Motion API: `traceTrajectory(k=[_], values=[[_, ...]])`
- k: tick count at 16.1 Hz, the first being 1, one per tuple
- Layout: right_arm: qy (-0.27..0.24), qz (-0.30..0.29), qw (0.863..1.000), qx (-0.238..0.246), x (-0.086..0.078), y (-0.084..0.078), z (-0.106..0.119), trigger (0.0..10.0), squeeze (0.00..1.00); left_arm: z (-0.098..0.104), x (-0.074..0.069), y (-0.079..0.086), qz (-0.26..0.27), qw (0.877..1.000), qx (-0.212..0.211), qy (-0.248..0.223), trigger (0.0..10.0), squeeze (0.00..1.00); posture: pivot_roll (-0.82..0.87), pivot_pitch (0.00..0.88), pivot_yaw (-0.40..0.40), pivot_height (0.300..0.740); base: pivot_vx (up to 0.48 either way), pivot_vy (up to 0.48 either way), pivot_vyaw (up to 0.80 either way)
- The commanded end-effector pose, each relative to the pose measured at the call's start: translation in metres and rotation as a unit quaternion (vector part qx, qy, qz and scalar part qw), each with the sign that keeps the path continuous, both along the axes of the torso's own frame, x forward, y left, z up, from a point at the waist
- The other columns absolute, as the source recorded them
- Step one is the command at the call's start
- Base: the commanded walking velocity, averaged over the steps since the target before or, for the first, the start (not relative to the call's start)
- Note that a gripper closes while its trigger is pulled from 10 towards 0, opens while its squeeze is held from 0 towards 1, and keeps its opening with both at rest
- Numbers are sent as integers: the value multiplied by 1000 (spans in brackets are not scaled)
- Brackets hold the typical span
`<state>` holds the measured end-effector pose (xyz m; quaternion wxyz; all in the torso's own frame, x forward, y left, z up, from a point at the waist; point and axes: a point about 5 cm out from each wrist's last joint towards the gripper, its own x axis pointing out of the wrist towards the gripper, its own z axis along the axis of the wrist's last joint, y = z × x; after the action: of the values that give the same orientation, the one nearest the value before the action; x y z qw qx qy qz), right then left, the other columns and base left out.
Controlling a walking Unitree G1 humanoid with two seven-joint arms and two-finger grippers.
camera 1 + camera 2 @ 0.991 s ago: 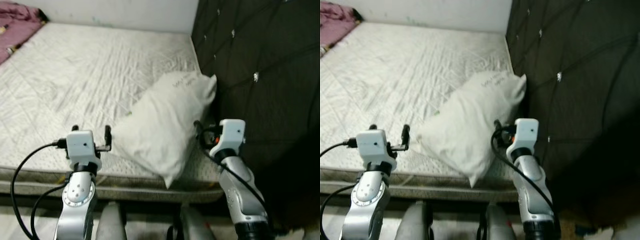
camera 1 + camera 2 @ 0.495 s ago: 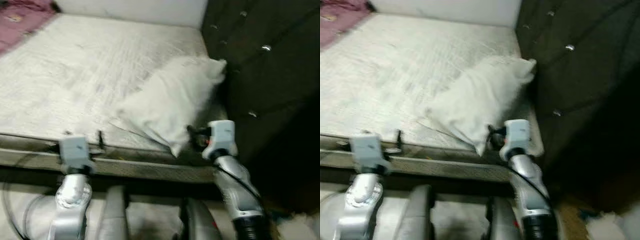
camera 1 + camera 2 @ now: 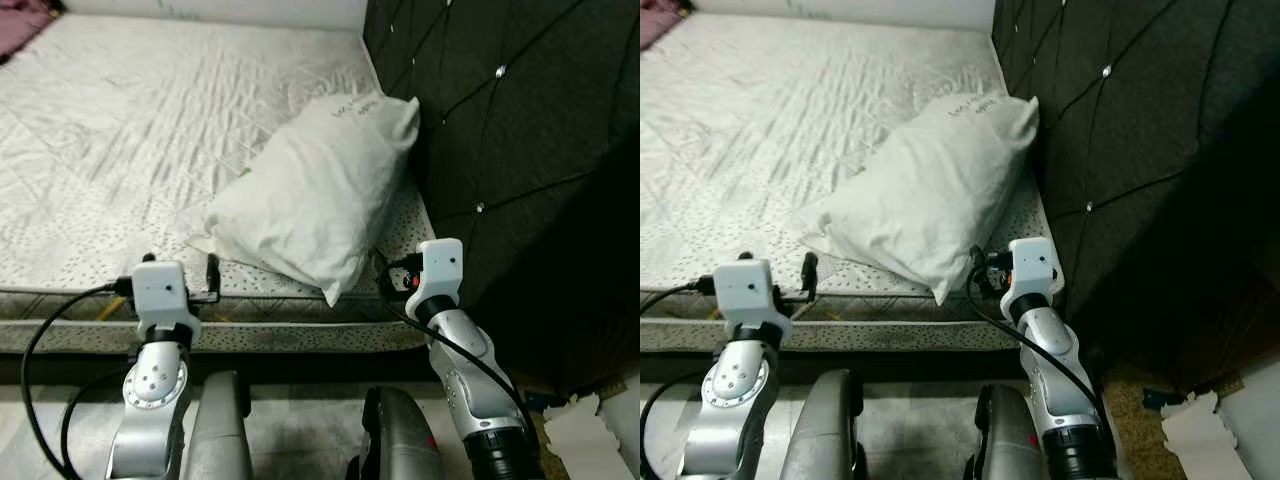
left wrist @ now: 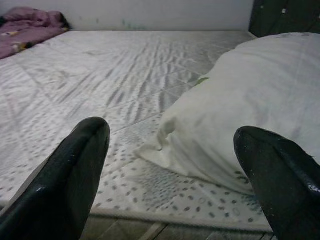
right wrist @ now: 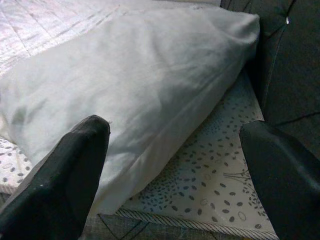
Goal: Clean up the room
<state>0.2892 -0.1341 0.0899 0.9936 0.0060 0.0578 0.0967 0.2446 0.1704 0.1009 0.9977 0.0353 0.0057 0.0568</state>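
— White pillow (image 3: 315, 195), is that what it's after?

— I'd judge so. It lies slantwise on the mattress (image 3: 120, 130), its far corner pushed up against the dark tufted headboard (image 3: 500, 130), its near corner poking toward the bed's front edge. For tidying, it probably belongs square along the headboard.

— Where are the arms?

— Both raised at the bed's edge. The left gripper (image 4: 170, 175) hovers over the dotted border of the mattress, jaws spread wide, holding nothing, with the pillow's lower flank just ahead of it. The right gripper (image 5: 172, 172) is likewise released and empty, facing the pillow's near corner and the strip of mattress beside the headboard.

— Why spread like that?

— My guess: a soft, bulky pillow needs a wide bite, likely one from each side.

— Anything else about?

— A crumpled pink cloth (image 4: 27, 27) at the far corner of the bed, and white scraps (image 3: 590, 430) on the floor beyond the headboard.
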Motion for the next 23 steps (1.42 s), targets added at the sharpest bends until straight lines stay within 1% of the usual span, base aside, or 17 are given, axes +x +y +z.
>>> traceTrajectory(k=[1,4,7,9,10,12,13,18,20,21,23], values=[[-5,5,1000,-1,2,2,2,10000,0,3,0,-2,-6,1000,1,-7,10000,0,67,33,-60,577,292,0,0],[-4,9,1000,-8,1,3,0,10000,0,3,1,-3,-9,1000,4,-6,10000,0,64,25,-60,577,302,0,0],[-8,11,1000,-14,3,1,0,10000,0,0,3,-6,-12,1000,2,-4,10000,0,58,13,-65,577,0,0,0],[-6,10,1000,-14,3,1,-1,10000,0,1,4,-8,-20,1000,-3,-9,10000,0,60,13,-68,577,414,0,0],[-6,10,1000,-14,2,2,-2,10000,0,0,4,-8,-17,1000,-1,-2,10000,0,61,14,-66,577,292,0,0],[-8,14,1000,-9,1,4,-2,10000,0,0,4,-7,-18,1000,0,-3,10000,0,63,15,-59,577,0,0,0],[-8,12,1000,-7,4,7,-1,10000,0,1,7,-7,-18,1000,-3,-1,10000,0,62,32,-53,577,0,0,0],[-16,16,1000,3,7,11,1,10000,0,2,10,-9,-17,1000,0,-2,10000,0,64,21,-48,577,0,0,0],[-19,19,1000,12,6,12,1,10000,0,1,9,-8,-13,1000,-3,-1,10000,0,65,18,-49,562,0,0,0],[-18,18,1000,9,5,11,1,10000,0,1,9,-9,-12,1000,-3,-1,10000,0,65,15,-52,542,0,0,0],[-17,17,1000,7,6,11,1,10000,0,1,9,-9,-11,1000,-4,-2,10000,0,64,14,-54,532,0,0,0]])
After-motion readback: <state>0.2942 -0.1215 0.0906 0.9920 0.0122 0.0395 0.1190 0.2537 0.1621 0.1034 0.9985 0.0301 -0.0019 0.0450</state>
